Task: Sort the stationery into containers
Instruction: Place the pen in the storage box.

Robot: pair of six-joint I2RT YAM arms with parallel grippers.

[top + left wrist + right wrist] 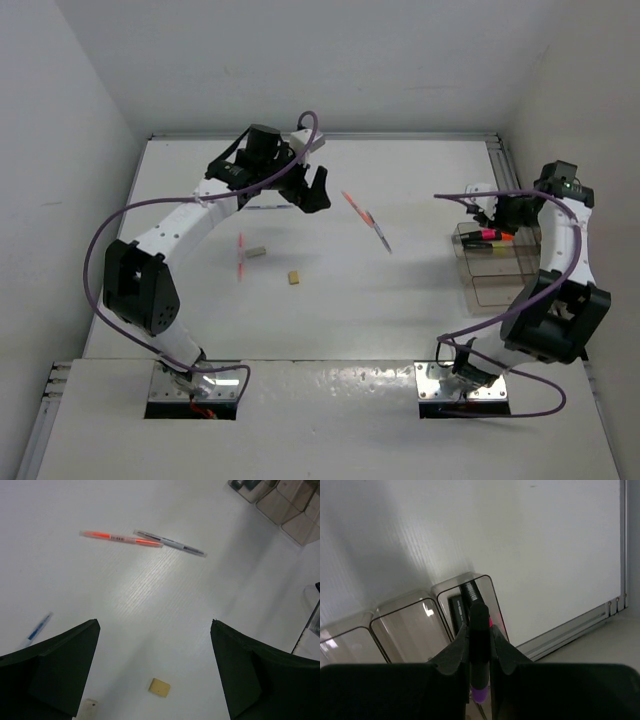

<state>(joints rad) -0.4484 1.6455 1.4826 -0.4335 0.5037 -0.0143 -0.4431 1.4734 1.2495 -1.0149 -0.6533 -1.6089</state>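
My left fingers (60, 665) spread wide beyond a tan eraser (160, 687); my right fingers (451, 655) clamp a purple-tipped highlighter (480, 630) above the far container (493, 596).

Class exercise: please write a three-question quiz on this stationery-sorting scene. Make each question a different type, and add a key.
1. True or false: the left gripper is holding a pen.
2. What is the right gripper shut on? A) a tan eraser B) a black highlighter with a purple end C) an orange pen
3. How many eraser blocks lie loose on the table?
Key: 1 false, its jaws are open and empty; 2 B; 3 two.
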